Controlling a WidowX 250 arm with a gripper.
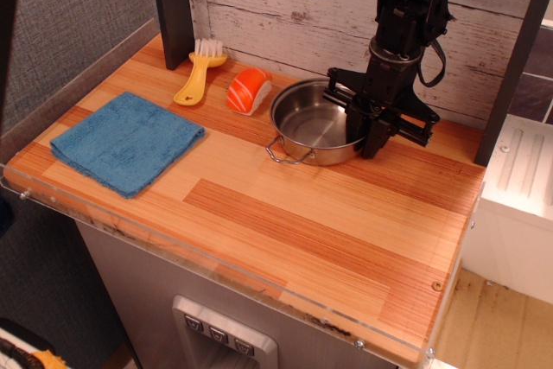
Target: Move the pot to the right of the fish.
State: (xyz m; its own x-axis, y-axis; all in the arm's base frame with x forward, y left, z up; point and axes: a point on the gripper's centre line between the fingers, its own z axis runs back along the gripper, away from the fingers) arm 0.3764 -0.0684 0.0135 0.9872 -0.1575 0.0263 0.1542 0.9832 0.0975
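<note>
The shiny steel pot (309,133) sits on the wooden table (302,222) at the back, just right of the fish (250,90), a small orange and white sushi piece. One wire loop handle points toward the front left. My black gripper (367,134) comes down from above onto the pot's right rim, with one finger inside the pot and one outside, closed on the rim. The pot's far right edge is hidden behind the gripper.
A yellow-handled brush (197,75) lies left of the fish by the back wall. A blue towel (128,140) lies at the left front. A dark post (171,6) stands at the back left, another at the far right edge.
</note>
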